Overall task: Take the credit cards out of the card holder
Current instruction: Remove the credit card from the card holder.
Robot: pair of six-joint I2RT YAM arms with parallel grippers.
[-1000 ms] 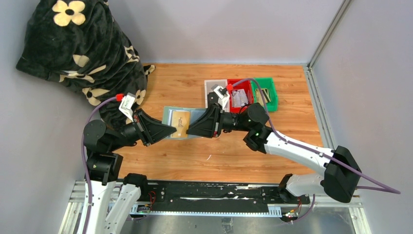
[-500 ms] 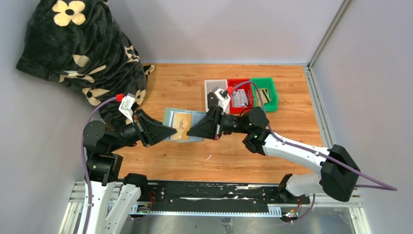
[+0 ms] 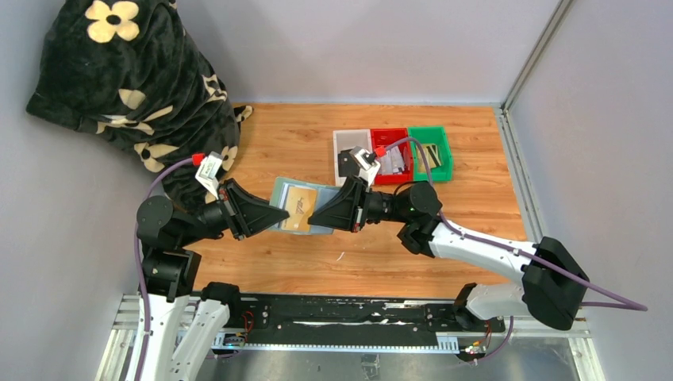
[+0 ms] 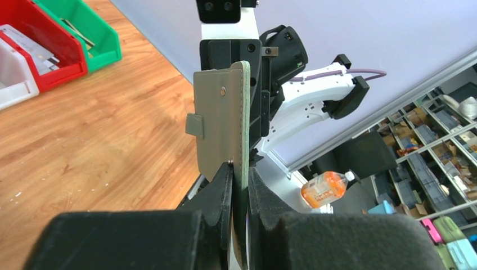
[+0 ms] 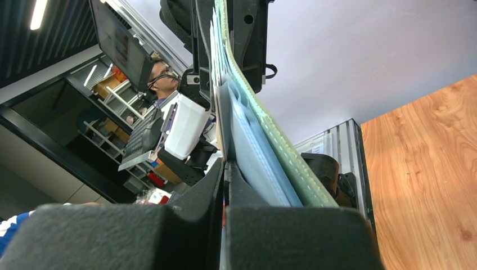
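Note:
The sage-green card holder (image 3: 319, 208) hangs open above the table between my two grippers. A tan-gold credit card (image 3: 298, 205) lies against its pale inner pockets. My left gripper (image 3: 279, 214) is shut on the holder's left edge. In the left wrist view the holder (image 4: 219, 121) stands edge-on in the left gripper (image 4: 240, 175), closing tab showing. My right gripper (image 3: 316, 216) is shut on a thin edge at the pockets, apparently the tan-gold card. In the right wrist view the holder (image 5: 270, 140) runs beside the right gripper (image 5: 224, 169). A white card with a dark stripe (image 4: 35, 49) lies in the red bin.
Three small bins stand at the back right: white (image 3: 348, 141), red (image 3: 395, 138), green (image 3: 441, 143), the green one holding a dark-striped item. A black flowered blanket (image 3: 127, 79) is heaped at the back left. Grey walls enclose the wooden table (image 3: 317, 262).
The card holder and my right gripper have shifted slightly right and toward the near edge. The holder's left side has turned a little. My right gripper has shut; my left grip is unchanged.

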